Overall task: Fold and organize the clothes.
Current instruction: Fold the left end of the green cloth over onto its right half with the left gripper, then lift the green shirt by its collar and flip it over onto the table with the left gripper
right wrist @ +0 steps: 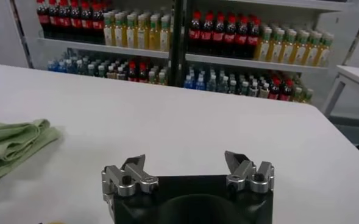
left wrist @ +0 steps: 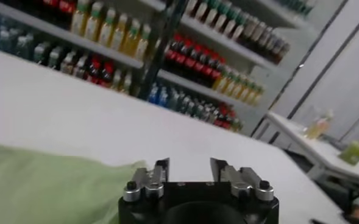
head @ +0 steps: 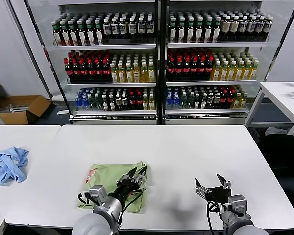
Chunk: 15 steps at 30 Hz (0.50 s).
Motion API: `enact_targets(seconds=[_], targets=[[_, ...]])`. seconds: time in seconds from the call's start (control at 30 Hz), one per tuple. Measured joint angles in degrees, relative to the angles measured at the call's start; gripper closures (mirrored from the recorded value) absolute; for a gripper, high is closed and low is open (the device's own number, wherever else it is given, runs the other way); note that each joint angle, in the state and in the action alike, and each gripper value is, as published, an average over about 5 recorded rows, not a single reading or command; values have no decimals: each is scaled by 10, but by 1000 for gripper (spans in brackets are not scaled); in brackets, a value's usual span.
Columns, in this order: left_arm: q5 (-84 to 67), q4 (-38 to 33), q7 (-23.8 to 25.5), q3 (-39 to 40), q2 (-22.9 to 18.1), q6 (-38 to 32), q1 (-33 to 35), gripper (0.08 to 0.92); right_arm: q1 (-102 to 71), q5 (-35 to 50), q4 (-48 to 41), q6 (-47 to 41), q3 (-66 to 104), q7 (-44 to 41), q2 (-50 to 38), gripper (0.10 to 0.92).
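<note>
The clothes, a light green shirt [head: 110,188], lie folded into a compact rectangle near the table's front edge, a bit of red print [head: 91,174] showing at the left corner. My left gripper [head: 140,173] hovers at the fold's far right corner, open, nothing between its fingers. In the left wrist view the gripper [left wrist: 189,165] shows bare table between its fingertips, with the green cloth [left wrist: 39,182] off to one side. My right gripper [head: 213,188] stands open over bare table, well right of the shirt. The right wrist view shows this gripper [right wrist: 184,159] empty and the shirt's edge [right wrist: 8,143] farther off.
A crumpled light blue garment [head: 9,164] lies on the table at the far left. The white table [head: 186,152] stretches beyond the shirt. Drink shelves [head: 157,63] stand behind it, a cardboard box [head: 24,110] on the floor left, another table [head: 284,98] at right.
</note>
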Motion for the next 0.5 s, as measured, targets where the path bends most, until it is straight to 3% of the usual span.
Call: enact_targets(seconds=[0.3, 0.5], targets=[[64, -11, 16, -87, 49, -20, 40, 250, 10, -2, -8, 0, -11, -3, 5, 202], [98, 46, 22, -145, 74, -14, 51, 179, 13, -3, -10, 0, -14, -3, 3, 203]])
